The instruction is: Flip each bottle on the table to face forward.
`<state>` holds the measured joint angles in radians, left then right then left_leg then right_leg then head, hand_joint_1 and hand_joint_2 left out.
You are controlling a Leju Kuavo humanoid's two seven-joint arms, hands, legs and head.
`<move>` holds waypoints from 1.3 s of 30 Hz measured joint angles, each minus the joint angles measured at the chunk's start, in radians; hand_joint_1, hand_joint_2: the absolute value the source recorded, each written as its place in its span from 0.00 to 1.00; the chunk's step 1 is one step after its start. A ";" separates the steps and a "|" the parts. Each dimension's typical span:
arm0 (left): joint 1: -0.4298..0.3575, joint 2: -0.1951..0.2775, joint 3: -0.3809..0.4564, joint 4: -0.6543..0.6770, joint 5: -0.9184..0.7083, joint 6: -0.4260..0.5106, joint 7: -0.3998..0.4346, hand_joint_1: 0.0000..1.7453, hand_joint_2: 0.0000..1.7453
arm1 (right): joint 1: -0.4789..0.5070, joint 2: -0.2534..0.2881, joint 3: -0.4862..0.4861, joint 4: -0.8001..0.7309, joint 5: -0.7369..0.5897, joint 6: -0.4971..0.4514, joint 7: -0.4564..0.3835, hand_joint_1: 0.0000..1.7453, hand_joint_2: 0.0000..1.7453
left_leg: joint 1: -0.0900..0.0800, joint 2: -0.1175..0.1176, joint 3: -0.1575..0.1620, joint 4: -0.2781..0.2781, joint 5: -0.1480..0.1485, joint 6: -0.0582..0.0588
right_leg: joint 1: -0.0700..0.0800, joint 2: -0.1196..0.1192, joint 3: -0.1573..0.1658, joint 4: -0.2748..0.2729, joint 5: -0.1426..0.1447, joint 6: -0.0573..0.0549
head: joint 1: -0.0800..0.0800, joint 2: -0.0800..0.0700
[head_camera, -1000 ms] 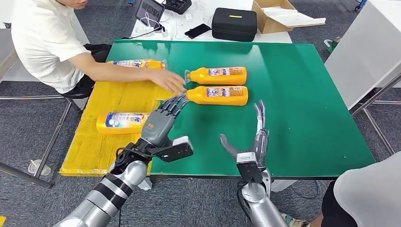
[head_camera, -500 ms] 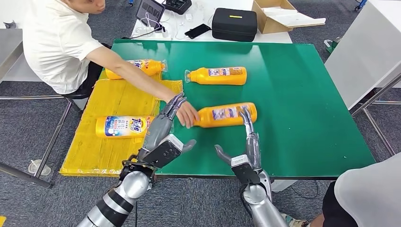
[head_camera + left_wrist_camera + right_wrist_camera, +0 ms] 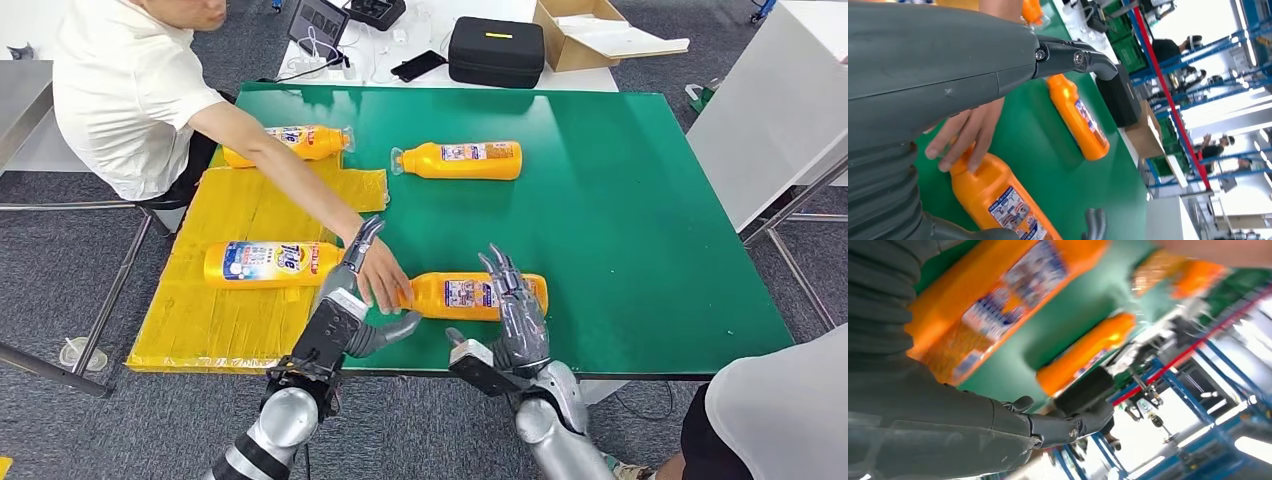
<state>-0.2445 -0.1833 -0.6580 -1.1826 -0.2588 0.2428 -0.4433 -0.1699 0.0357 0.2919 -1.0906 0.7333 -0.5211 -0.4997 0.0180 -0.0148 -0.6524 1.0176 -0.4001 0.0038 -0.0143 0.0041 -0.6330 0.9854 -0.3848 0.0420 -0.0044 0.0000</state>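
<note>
An orange bottle [image 3: 455,296] lies on its side near the front edge of the green table [image 3: 640,220], small back label up. A person's hand [image 3: 381,281] presses on its neck end. My right hand [image 3: 516,312] has its fingers spread over the bottle's base end and grips nothing. My left hand [image 3: 345,300] is beside the person's hand, fingers straight, thumb out, empty. A second orange bottle [image 3: 461,160] lies farther back. In the left wrist view the person's hand [image 3: 965,135] rests on the near bottle [image 3: 998,200]. The right wrist view looks across the near bottle [image 3: 998,305].
Two bottles [image 3: 265,263] [image 3: 290,142] with colourful front labels lie on a yellow mat [image 3: 250,210] at the left. The person sits at the far left, an arm stretched across the mat. A black case [image 3: 495,50] and a cardboard box [image 3: 590,35] stand behind the table.
The person has dragged the near bottle from mid-table toward the front edge. My left hand has risen a little and my right hand has come down, and the right hand's fingers now lie over the bottle.
</note>
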 joint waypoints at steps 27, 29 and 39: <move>0.009 -0.047 -0.035 0.000 0.042 0.033 0.002 0.00 1.00 | -0.282 -0.065 0.086 0.421 0.205 0.093 0.207 0.00 1.00 | 0.000 0.000 0.001 0.000 0.001 0.000 | 0.000 0.000 0.000 0.000 0.001 0.001 | 0.000 0.000; 0.008 -0.049 -0.036 0.001 0.048 0.034 0.000 0.00 1.00 | -0.298 -0.065 0.087 0.447 0.211 0.113 0.224 0.00 1.00 | 0.000 0.000 0.001 0.000 0.001 0.000 | 0.000 0.000 0.001 0.000 0.001 0.001 | 0.000 0.000; -0.005 -0.051 -0.039 0.014 0.057 0.042 0.011 0.00 1.00 | -0.424 -0.060 0.136 0.554 0.283 0.334 0.436 0.97 1.00 | 0.000 0.004 0.012 0.000 0.000 0.001 | 0.000 0.002 0.008 -0.001 0.000 0.000 | 0.000 0.000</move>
<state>-0.2495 -0.2345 -0.6970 -1.1690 -0.2021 0.2845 -0.4325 -0.5938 -0.0245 0.4281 -0.5367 1.0160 -0.1866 -0.0634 0.0179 -0.0111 -0.6403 1.0176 -0.3999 0.0046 -0.0142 0.0060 -0.6245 0.9844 -0.3844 0.0424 -0.0043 0.0000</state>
